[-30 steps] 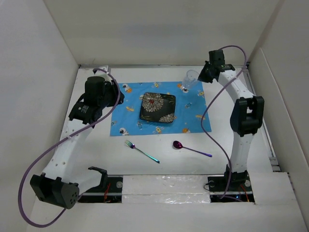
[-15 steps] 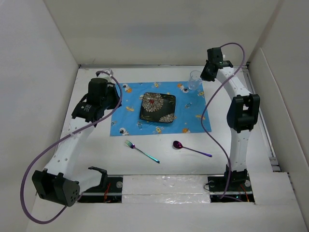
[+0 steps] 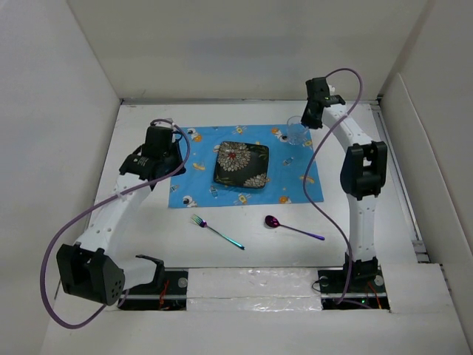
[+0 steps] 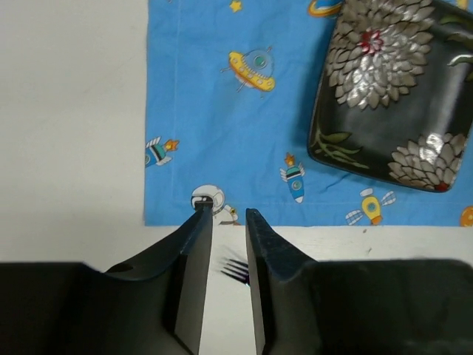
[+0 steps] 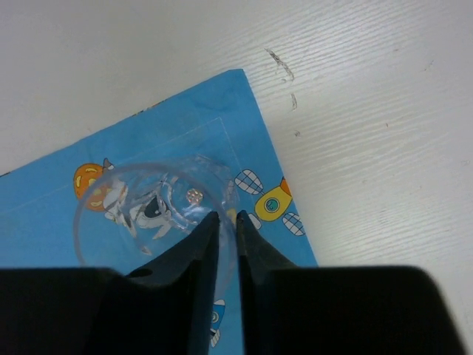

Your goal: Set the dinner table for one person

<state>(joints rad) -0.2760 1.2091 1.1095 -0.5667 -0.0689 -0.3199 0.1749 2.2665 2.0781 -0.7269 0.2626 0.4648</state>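
Note:
The dinner table (image 3: 244, 214) carries a blue space-print placemat (image 3: 199, 181) with a dark floral square plate (image 3: 242, 164) at its middle. A clear glass (image 3: 295, 132) stands upright on the mat's far right corner. My right gripper (image 3: 307, 118) hangs over it, and its jaws (image 5: 228, 216) stand slightly parted astride the glass's rim (image 5: 148, 200). My left gripper (image 3: 164, 166) hovers above the mat's left edge, open (image 4: 228, 213) and empty. Fork tines (image 4: 236, 270) show below, between its fingers.
An iridescent fork (image 3: 216, 231) and a purple spoon (image 3: 292, 227) lie on the bare table in front of the mat. White walls enclose the table on the left, back and right. Purple cables loop from both arms.
The right arm sank slightly and the tilted glass now stands upright on the mat's corner, with the jaws loosened. The left arm sank lower over the mat's edge; its jaws closed, then parted again.

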